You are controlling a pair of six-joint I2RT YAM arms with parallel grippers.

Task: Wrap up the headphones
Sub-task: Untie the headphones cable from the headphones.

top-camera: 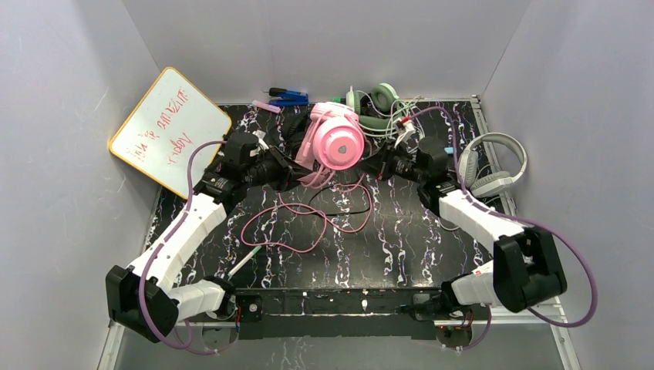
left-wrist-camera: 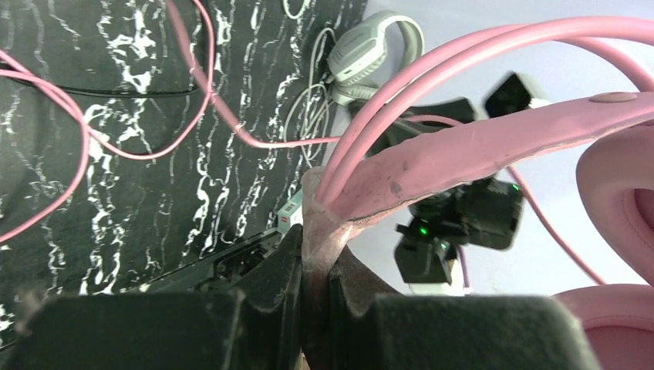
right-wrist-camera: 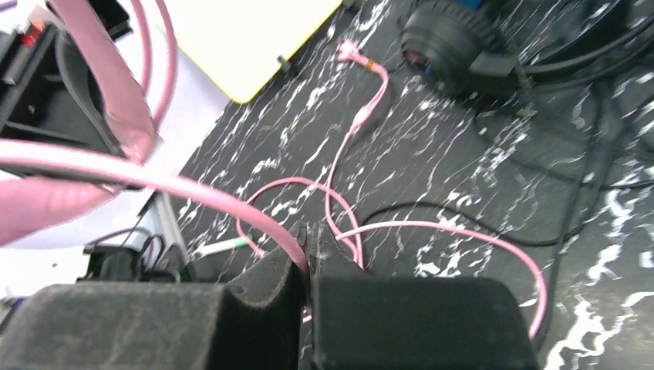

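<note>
1. Walls close in three sides of the tabletop [top-camera: 416,247]. Behind both jaws, toward the arm bases, it lies mostly bare apart from loose loops of pink cord [right-wrist-camera: 154,183] and a thin black one.
2. A whiteboard [top-camera: 170,131] leans on the wall outboard of the left jaws. Grey headphones [top-camera: 493,166] sit at the tabletop edge just outboard of the right jaws. Green headphones [top-camera: 378,104] crowd the far edge beyond both jaws.
3. From above, the pink headphones [top-camera: 335,142] cover most of the black headphones [right-wrist-camera: 455,38]. Only one dark cup shows, well ahead of the right jaws. The whiteboard's writing is unreadable. The right fingertips are hidden from above.
4. The pink headphones hang between the two jaws, with an ear cup facing the top camera.
5. The left jaws are clenched on the strap of the pink headband [left-wrist-camera: 478,146], which rises away from them. A pink cup is cut off at the edge of that wrist view.
6. The right jaws are clenched on the pink cord, pinching it between the pads. From there it runs up toward the headphones and trails in loops across the tabletop ahead.
</note>
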